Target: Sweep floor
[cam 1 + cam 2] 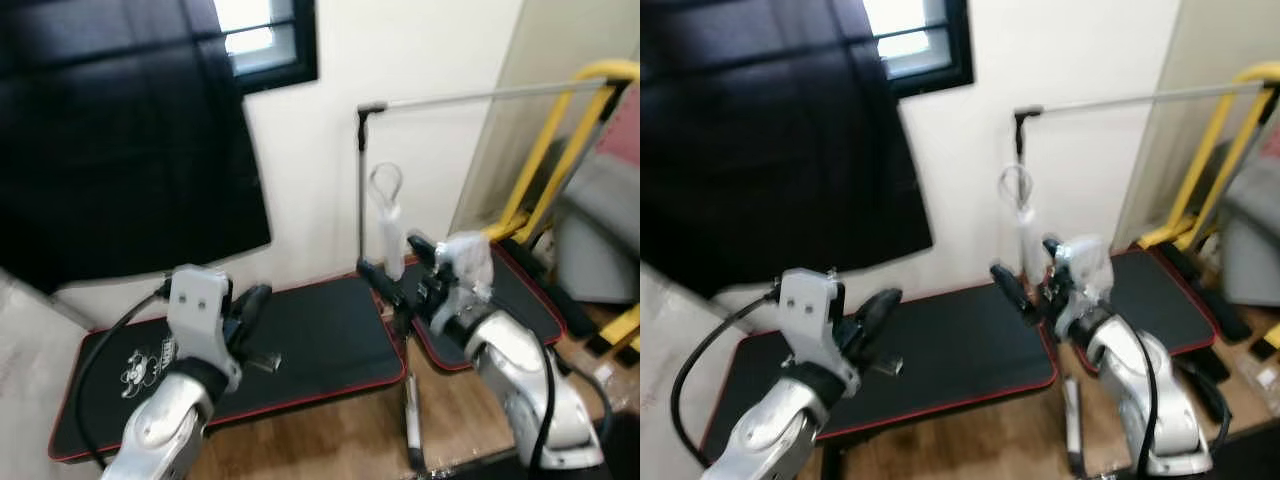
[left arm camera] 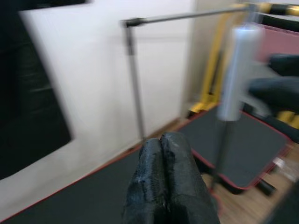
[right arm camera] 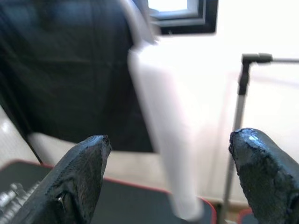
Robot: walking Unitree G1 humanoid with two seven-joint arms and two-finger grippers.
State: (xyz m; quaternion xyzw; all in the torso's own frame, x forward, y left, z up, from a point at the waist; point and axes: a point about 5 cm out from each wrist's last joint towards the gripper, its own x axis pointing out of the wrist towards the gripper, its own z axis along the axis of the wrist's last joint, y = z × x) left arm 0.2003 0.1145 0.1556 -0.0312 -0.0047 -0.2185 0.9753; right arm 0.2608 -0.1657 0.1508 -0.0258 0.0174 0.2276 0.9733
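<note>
White wall (image 1: 420,60) and a dark window (image 1: 265,45) back this corner, with wooden floor (image 1: 340,430) underfoot, and I see the broom handle (image 1: 390,235) standing upright in front of the wall, white with a loop at its top, just ahead of my right gripper (image 1: 395,285). From the right wrist camera the white handle (image 3: 161,140) runs between my two black fingers (image 3: 79,172), which are spread wide with the handle not touching either one. Lower down in the head view, the grey foot of a metal rack meets the floor between the mats. My left gripper (image 1: 250,310) hangs over the near black mat (image 1: 310,350), its fingers (image 2: 163,182) pressed together on nothing, and it sits well apart from the broom. That red-edged mat lies along the wall, and a second red-edged mat (image 1: 520,295) lies to its right behind my right arm. A thin black and silver rail (image 1: 470,97) rises from a post behind the broom and runs off to the right. A yellow frame (image 1: 560,140) leans in the right corner beside a grey object I cannot identify. A large black cloth (image 1: 120,130) hangs over the wall on the left.
</note>
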